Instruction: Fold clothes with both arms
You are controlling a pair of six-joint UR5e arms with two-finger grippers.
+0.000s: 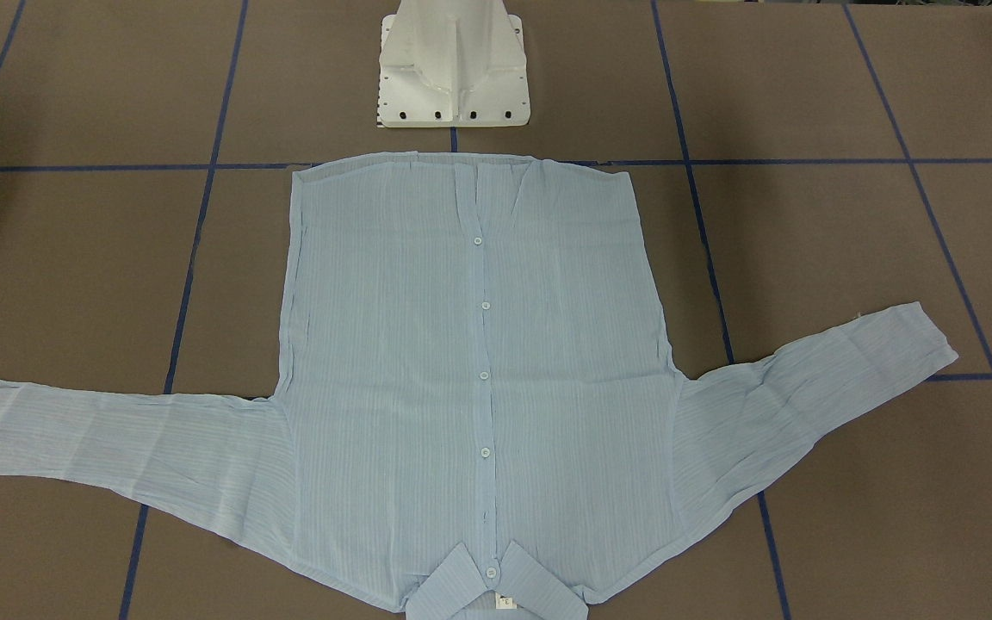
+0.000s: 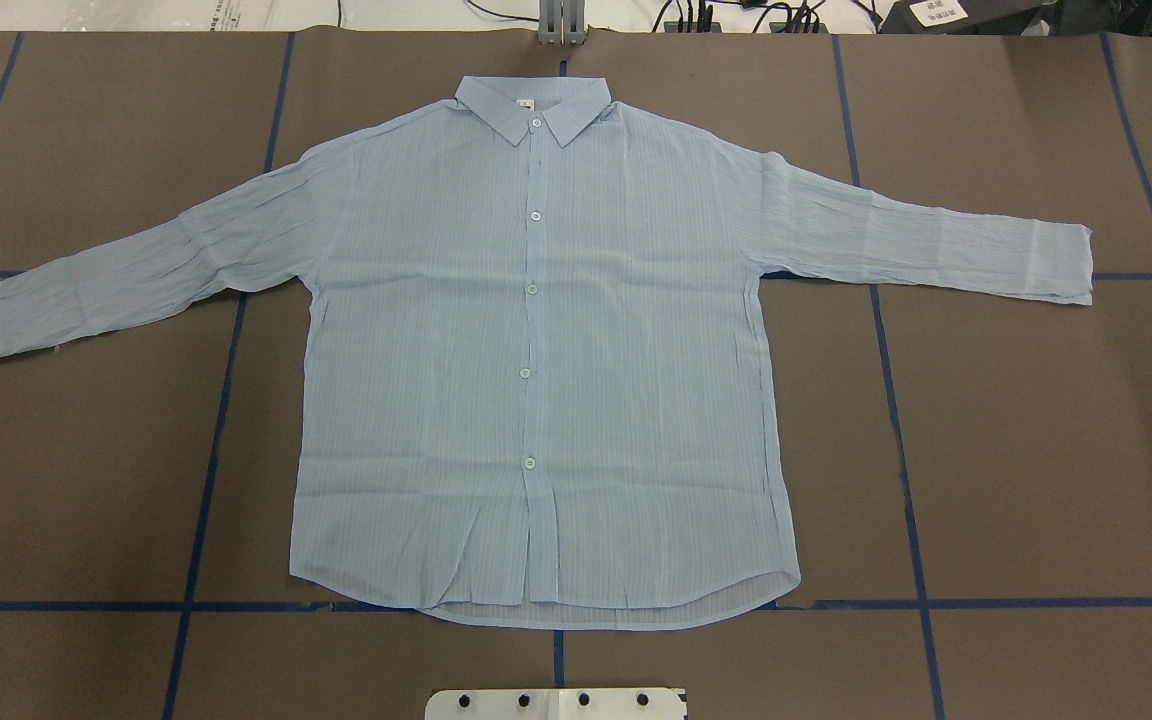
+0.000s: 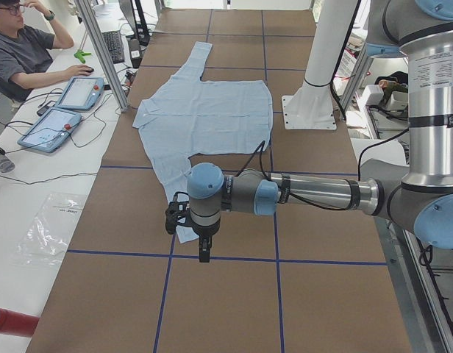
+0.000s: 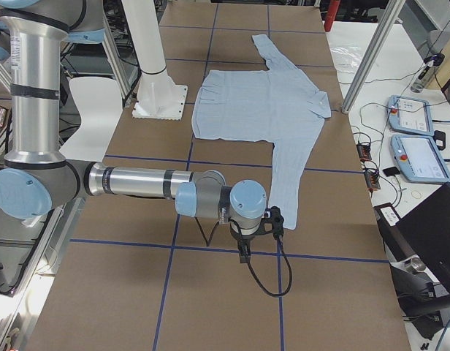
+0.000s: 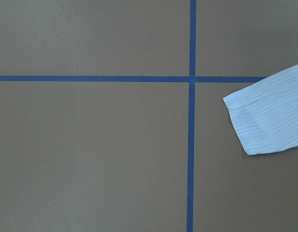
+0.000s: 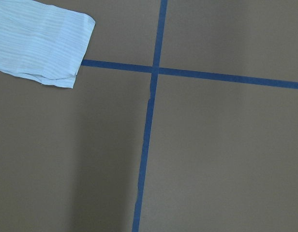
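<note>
Grippers off both cuffs, shirt flat and unfolded

Gripper state first: my left gripper [image 3: 204,254] and right gripper [image 4: 244,254] show only in the side cameras, so I cannot tell whether either is open or closed. Neither appears to hold cloth. Each hangs above the brown taped bench [image 2: 1036,450], far out to its own side of the white pedestal base [image 1: 453,69].

The thin pale-blue long-sleeved button-up shirt of crinkly striped fabric [image 2: 536,350] lies flat, buttons up, straight out from that base. Its hem is nearest the base, its collar [image 2: 534,105] farthest, and its sleeves are spread to either side. I judge no fold made yet.

My wrist cameras catch the left cuff [image 5: 265,118] and right cuff [image 6: 42,43] at their edges, so I sit farther out from the base than each sleeve end.

The cloth looks light, limp and prone to sliding or bunching. I would pinch both layers at a cuff or shoulder seam and lift slowly, both sides evenly.
</note>
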